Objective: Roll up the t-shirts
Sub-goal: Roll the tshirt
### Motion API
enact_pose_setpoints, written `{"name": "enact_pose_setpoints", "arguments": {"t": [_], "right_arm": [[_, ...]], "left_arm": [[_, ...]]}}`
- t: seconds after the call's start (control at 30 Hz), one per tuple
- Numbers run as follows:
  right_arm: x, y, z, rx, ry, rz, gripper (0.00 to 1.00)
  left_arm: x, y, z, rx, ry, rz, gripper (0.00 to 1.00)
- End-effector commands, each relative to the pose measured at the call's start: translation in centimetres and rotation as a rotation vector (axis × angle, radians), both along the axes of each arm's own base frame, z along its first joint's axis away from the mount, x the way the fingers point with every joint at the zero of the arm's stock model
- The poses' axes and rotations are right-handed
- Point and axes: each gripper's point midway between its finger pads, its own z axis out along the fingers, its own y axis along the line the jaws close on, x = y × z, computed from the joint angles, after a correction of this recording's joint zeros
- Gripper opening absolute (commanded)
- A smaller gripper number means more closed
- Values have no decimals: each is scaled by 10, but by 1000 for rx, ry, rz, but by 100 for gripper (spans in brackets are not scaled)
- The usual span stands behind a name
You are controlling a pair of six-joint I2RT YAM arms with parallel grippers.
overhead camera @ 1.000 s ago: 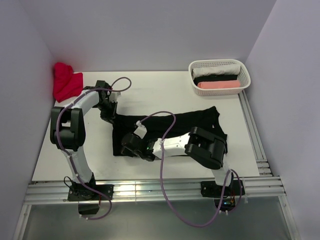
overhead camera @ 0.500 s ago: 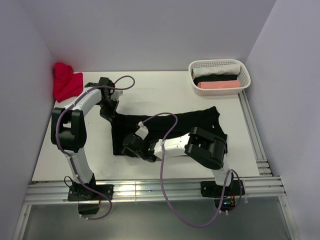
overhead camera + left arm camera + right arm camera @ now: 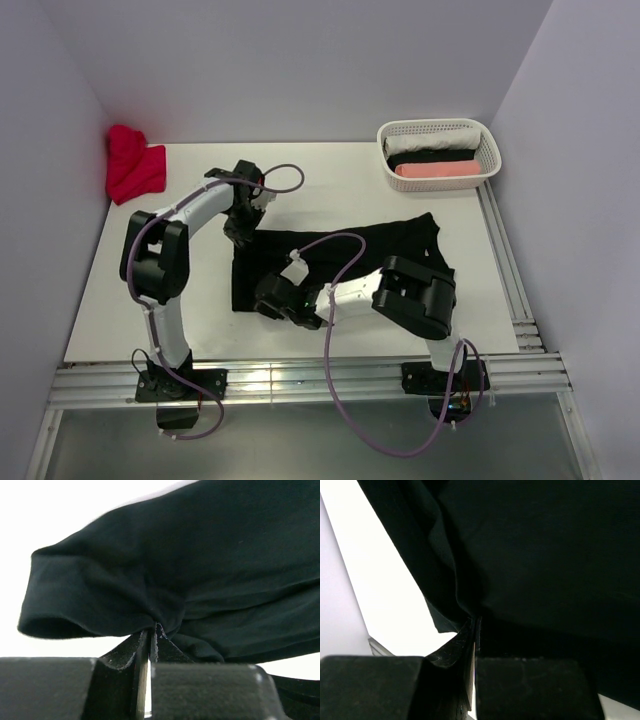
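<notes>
A black t-shirt (image 3: 385, 245) lies spread across the middle of the white table. My left gripper (image 3: 242, 232) is at its far left corner, shut on a pinch of the black cloth (image 3: 165, 610). My right gripper (image 3: 268, 300) is at its near left edge, shut on the black cloth (image 3: 470, 605). The far left corner of the shirt is lifted slightly. A red t-shirt (image 3: 132, 163) lies crumpled at the far left corner. The white label is hidden.
A white lattice basket (image 3: 482, 139) stands at the far right, holding rolled white, black and pink shirts. Metal rails (image 3: 300, 380) run along the near edge and the right side. Purple walls enclose the table.
Both grippers have moved to the right with the shirt's left edge, the left one from near the table's left part toward the middle. The shirt's left end has shifted right.
</notes>
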Motion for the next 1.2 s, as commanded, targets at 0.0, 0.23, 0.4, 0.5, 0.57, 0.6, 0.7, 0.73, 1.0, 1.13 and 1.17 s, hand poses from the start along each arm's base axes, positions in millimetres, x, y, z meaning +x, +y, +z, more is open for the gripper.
{"name": "enact_pose_setpoints", "arguments": {"t": [0.0,0.23,0.4,0.5,0.57,0.6,0.7,0.73,1.0,1.13,1.17], "right_arm": [[5,-1,29,73,-38,-59,0],[2,-2,27,78,-31,-70,1],[1,-4,29,75,-39,-81,16],[2,-8,35,56,-58,-94,23],[6,-13,43,35,-80,-112,25],[6,-14,47,30,-90,-115,26],[7,-18,63,-1,-127,-121,29],[6,-21,64,-23,-134,-121,30],[23,4,82,-58,-197,-28,30],[43,18,64,-25,-180,-4,28],[44,18,57,-28,-166,1,28]], "left_arm": [[5,-12,-1,15,-25,-35,9],[5,-23,-14,19,-15,-61,18],[7,-24,-14,17,-20,-69,32],[6,-26,-14,7,-16,-74,39],[7,-28,-13,-5,-20,-77,41],[8,-29,-13,-9,-21,-80,43],[9,-32,-13,-25,-18,-84,45],[9,-33,-13,-27,-18,-83,45],[10,-40,-14,-58,0,-85,46],[11,-42,-12,-66,0,-86,45],[11,-42,-11,-67,-1,-86,45]]}}
